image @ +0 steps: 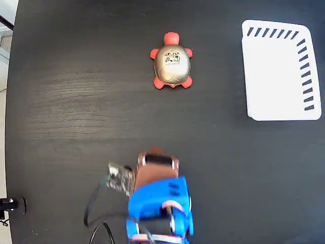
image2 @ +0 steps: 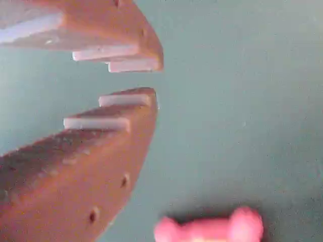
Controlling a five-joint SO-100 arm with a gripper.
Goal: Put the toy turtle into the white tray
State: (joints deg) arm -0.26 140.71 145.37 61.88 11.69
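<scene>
The toy turtle (image: pixel 172 63) sits on the black table at the upper middle of the fixed view, with its gold shell up and its red head pointing to the top. The white tray (image: pixel 277 76) lies flat at the upper right, well apart from the turtle, with nothing in it. My gripper (image: pixel 158 156), brown fingers on a blue arm, is at the lower middle, well short of the turtle. In the wrist view the gripper (image2: pixel 155 79) has its tips nearly touching and holds nothing. Two blurred pink-red parts of the turtle (image2: pixel 209 229) show at the bottom edge.
A black cable (image: pixel 94 216) loops on the table to the left of the arm. A small black fitting (image: pixel 12 204) sits at the table's left edge (image: pixel 9 127). Open black tabletop lies between turtle and tray.
</scene>
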